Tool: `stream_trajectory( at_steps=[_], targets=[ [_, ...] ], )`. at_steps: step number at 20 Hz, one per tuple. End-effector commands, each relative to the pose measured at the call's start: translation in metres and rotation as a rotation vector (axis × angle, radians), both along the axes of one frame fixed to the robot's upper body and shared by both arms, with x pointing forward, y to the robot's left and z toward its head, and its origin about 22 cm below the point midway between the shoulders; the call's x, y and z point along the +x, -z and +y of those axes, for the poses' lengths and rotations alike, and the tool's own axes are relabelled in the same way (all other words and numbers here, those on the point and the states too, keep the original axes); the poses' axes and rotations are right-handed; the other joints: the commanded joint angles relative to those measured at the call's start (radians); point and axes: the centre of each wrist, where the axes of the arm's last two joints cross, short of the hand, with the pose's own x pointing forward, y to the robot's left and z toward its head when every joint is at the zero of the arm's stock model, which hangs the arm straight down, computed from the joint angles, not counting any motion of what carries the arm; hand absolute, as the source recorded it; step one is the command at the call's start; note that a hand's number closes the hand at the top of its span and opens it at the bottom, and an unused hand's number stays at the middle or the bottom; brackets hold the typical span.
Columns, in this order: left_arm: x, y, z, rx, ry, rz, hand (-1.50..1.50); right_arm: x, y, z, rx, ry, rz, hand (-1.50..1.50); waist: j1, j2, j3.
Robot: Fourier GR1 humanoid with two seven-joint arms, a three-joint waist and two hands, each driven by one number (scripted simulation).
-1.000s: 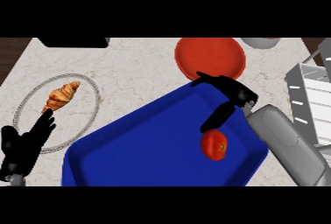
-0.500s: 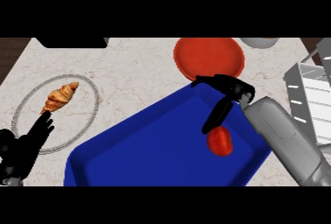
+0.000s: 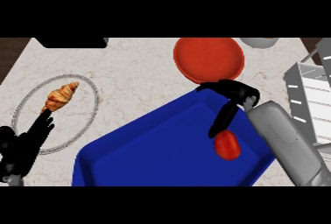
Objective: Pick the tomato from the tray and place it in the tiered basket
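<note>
My right hand (image 3: 236, 92) hangs open, fingers straight and just beside the smooth red oval tomato (image 3: 227, 146) on the blue rectangular tray (image 3: 149, 151), so I would straddle it squarely before curling shut.

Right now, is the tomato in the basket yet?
Not yet. Nothing looks done: the tomato lies on the blue tray. In hand: the right hand is beside it, fingers reaching past its upper left side, not curled round it. Left to do: grab it, lift it, put it in the tiered basket at the right. The left hand rests at the lower left.
</note>
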Motion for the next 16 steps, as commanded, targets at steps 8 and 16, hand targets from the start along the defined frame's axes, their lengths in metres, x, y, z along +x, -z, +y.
stream_trajectory(
  at_steps=[8,16],
  targets=[
    [-0.011,0.006,-0.003,0.006,-0.007,0.006,0.00,-0.022,0.031,0.017,0.054,-0.032,0.023,-1.50,0.000,-0.001,0.000],
    [0.016,-0.003,0.005,0.014,-0.002,-0.002,0.00,-0.004,0.042,0.007,0.078,-0.031,0.019,-1.50,-0.001,0.001,0.000]
  ],
)
